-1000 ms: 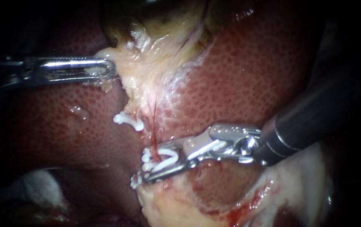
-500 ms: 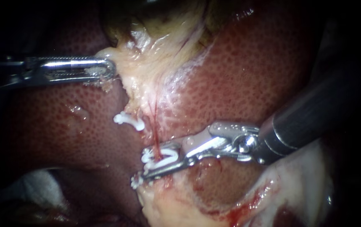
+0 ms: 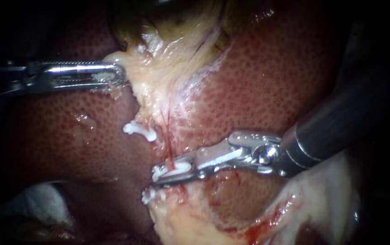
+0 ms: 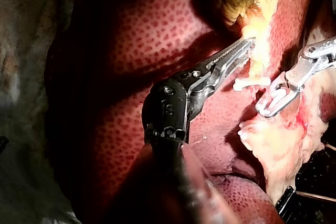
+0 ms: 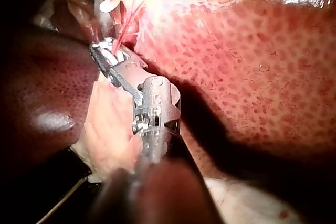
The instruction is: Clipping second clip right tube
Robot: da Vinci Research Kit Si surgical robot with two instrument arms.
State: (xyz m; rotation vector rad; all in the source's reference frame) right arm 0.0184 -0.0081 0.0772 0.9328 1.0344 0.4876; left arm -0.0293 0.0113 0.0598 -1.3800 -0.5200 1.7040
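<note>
On right tube (image 3: 168,144) — clip (image 3: 177,168), right instrument's tool (image 3: 158,175) still closing

Endoscope close over liver (image 3: 267,86), wrist cameras behind left instrument (image 4: 242,46) and right instrument (image 5: 104,52), latter shared by all

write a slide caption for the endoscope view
Right instrument with jaws closing on a white clip across the thin red tube; left instrument grips pale tissue over the liver

Dark surroundings, pale cloth (image 3: 40,197) at edge
</note>
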